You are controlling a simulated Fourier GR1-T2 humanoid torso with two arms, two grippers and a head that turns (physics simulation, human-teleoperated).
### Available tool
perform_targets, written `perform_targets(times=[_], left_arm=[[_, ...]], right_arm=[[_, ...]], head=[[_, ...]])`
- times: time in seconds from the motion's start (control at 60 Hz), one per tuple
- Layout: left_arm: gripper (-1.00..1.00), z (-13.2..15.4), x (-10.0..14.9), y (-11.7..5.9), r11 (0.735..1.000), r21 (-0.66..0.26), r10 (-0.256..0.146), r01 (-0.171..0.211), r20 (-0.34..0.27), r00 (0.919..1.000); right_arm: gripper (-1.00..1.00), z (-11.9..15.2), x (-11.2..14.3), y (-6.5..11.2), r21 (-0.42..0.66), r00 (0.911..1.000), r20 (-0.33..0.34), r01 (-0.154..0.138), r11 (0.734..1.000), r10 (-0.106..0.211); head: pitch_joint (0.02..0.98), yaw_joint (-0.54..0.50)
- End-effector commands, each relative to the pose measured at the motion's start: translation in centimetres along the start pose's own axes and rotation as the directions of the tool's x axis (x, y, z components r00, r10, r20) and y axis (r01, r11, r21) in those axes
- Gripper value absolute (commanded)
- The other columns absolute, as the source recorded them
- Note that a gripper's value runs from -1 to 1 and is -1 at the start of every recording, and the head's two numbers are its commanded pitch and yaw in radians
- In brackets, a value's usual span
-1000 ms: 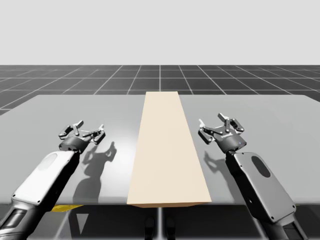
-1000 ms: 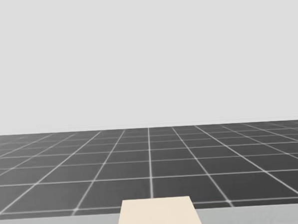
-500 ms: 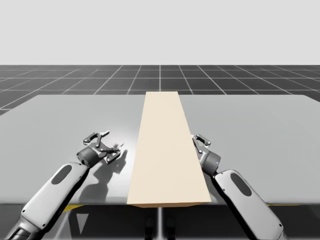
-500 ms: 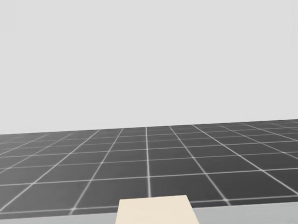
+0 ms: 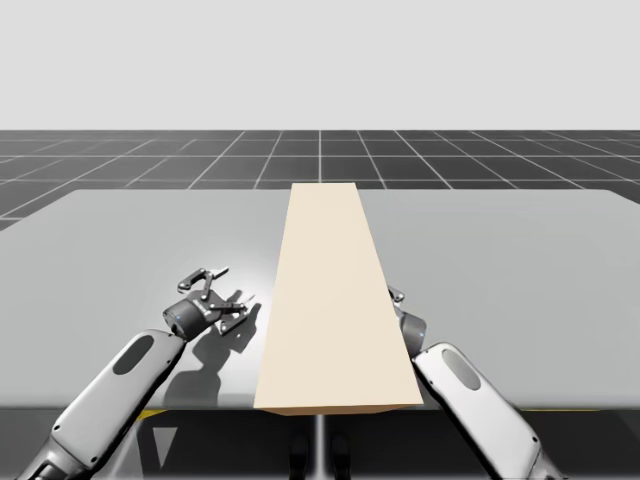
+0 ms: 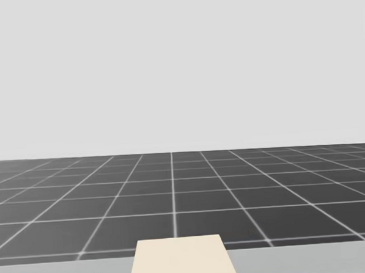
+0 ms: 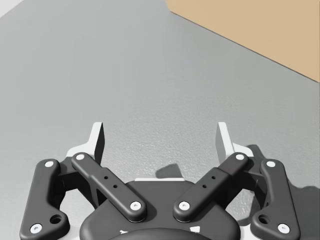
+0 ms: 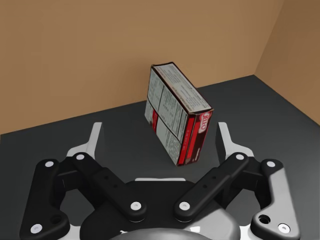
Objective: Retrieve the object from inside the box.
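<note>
Left hand: My left hand is wide open, with its two fingers spread far apart. It holds nothing.
Under the left hand: The grey table lies bare right below it and ahead of it.
Big tan box: It is long and lies down the middle of the table. Its side is ahead of my left hand and a bit over to one side, not touching it. From the high view, my left hand is near the left side of the big tan box.
Right hand: My right hand is wide open too, and it holds nothing. It is inside the big tan box.
Right arm: From the high view, my right arm goes up to the right side of the big tan box, near the close end.
Small red and white box: The small red and white box is the thing to get. It stands inside the big tan box, just ahead of my right hand and in line with the gap between its fingers. One corner points at my hand. No finger has hold of it.
Around the small box: It stands on the dark bottom of the big tan box. A tan wall is close behind it. I cannot tell if they touch.
Head view: I see the far end of the big tan box and the dark tiled floor past the table.
</note>
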Motion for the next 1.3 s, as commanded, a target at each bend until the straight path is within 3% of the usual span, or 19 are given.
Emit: perform_targets(times=[0.017, 0.233, 0.483, 0.617, 0.75, 0.817, 0.833, 0.867, 0.883, 0.95, 1.017, 1.033, 1.067, 1.083, 1.1, 1.117, 1.133, 1.183, 1.3], left_arm=[[-1.0, -0.1, -0.1, 0.0, 1.0, -0.001, -0.004, 0.004, -0.001, 1.0], [-1.0, -0.2, -0.2, 0.0, 1.0, 0.002, -0.01, 0.01, -0.006, 0.9999], [-1.0, -0.1, -0.2, 0.1, 1.0, 0.006, -0.013, 0.013, -0.006, 0.9999], [-1.0, -0.1, -0.1, 0.2, 1.0, 0.006, -0.012, 0.012, -0.003, 0.9999], [-1.0, -0.1, -0.1, 0.2, 1.0, 0.003, -0.012, 0.012, -0.001, 0.9999], [-1.0, 0.0, -0.1, 0.2, 1.0, 0.003, -0.012, 0.012, 0.0, 0.9999], [-1.0, 0.0, -0.2, 0.2, 1.0, 0.003, -0.012, 0.012, 0.001, 0.9999], [-1.0, 0.0, -0.1, 0.2, 1.0, 0.003, -0.012, 0.012, 0.001, 0.9999], [-1.0, 0.0, -0.1, 0.2, 1.0, 0.002, -0.012, 0.012, 0.001, 0.9999], [-1.0, 0.0, -0.1, 0.2, 1.0, 0.001, -0.013, 0.013, 0.002, 0.9999], [-1.0, 0.0, -0.2, 0.2, 1.0, 0.0, -0.015, 0.015, 0.002, 0.9999], [-1.0, 0.0, -0.2, 0.2, 1.0, 0.0, -0.015, 0.015, 0.002, 0.9999], [-1.0, 0.0, -0.2, 0.2, 1.0, 0.0, -0.016, 0.016, 0.002, 0.9999], [-1.0, 0.0, -0.2, 0.1, 1.0, 0.0, -0.016, 0.016, 0.002, 0.9999], [-1.0, 0.0, -0.2, 0.1, 1.0, 0.0, -0.016, 0.016, 0.001, 0.9999], [-1.0, 0.0, -0.2, 0.1, 1.0, 0.0, -0.017, 0.017, 0.001, 0.9999], [-1.0, 0.0, -0.2, 0.1, 1.0, 0.0, -0.017, 0.017, 0.001, 0.9999], [-1.0, 0.0, -0.2, 0.1, 1.0, 0.001, -0.02, 0.02, -0.001, 0.9998], [-1.0, 0.0, -0.2, 0.2, 1.0, 0.004, -0.019, 0.019, 0.001, 0.9998]], right_arm=[[-1.0, -0.6, -0.9, -0.8, 0.02, 1.0, 0.008, -0.004, 1.0, 0.004], [-1.0, -1.1, -1.3, -2.6, 0.043, 0.9999, -0.004, 0.01, 0.999, -0.01], [-1.0, -4.6, -1.6, -4.1, 0.101, 0.9999, -0.014, 0.007, 0.995, -0.006], [-1.0, -6.6, -1.9, -4.0, 0.128, 0.9998, -0.01, 0.02, 0.992, -0.018], [-1.0, -8.6, -2.1, -3.3, 0.159, 0.9998, -0.018, 0.006, 0.987, -0.004], [-1.0, -9.5, -2.3, -3.2, 0.17, 0.9995, -0.028, 0.021, 0.985, -0.016], [-1.0, -9.7, -2.5, -3.1, 0.175, 0.9984, -0.04, 0.047, 0.983, -0.041], [-1.0, -9.8, -2.6, -3.1, 0.178, 0.9972, -0.052, 0.062, 0.982, -0.054], [-1.0, -9.9, -2.9, -3.0, 0.186, 0.9937, -0.078, 0.094, 0.978, -0.081], [-1.0, -9.6, -3.5, -3.0, 0.182, 0.9796, -0.163, 0.147, 0.972, -0.117], [-0.92, -9.3, -4.2, -2.9, 0.195, 0.9764, -0.181, 0.153, 0.969, -0.118], [-0.88, -9.2, -4.3, -2.9, 0.199, 0.9732, -0.195, 0.162, 0.967, -0.123], [-0.49, -9.0, -4.5, -2.9, 0.203, 0.9708, -0.207, 0.164, 0.965, -0.121], [-0.42, -8.9, -4.6, -2.8, 0.188, 0.9735, -0.2, 0.15, 0.971, -0.111], [-0.06, -8.9, -4.7, -2.8, 0.189, 0.9742, -0.198, 0.147, 0.971, -0.109], [0.79, -8.9, -4.6, -2.8, 0.193, 0.9736, -0.199, 0.151, 0.969, -0.112], [0.97, -8.9, -4.6, -2.8, 0.194, 0.9739, -0.198, 0.15, 0.969, -0.112], [1.0, -8.8, -4.5, -2.9, 0.184, 0.9782, -0.182, 0.133, 0.974, -0.099], [1.0, -8.4, -4.0, -3.2, 0.175, 0.9808, -0.17, 0.125, 0.976, -0.095]], head=[[0.093, -0.04], [0.103, -0.05], [0.112, -0.04], [0.119, -0.04], [0.125, -0.04], [0.128, -0.04], [0.13, -0.04], [0.131, -0.04], [0.133, -0.04], [0.135, -0.04], [0.137, -0.04], [0.138, -0.04], [0.139, -0.04], [0.139, -0.04], [0.138, -0.04], [0.138, -0.04], [0.138, -0.04], [0.137, -0.04], [0.134, -0.04]])
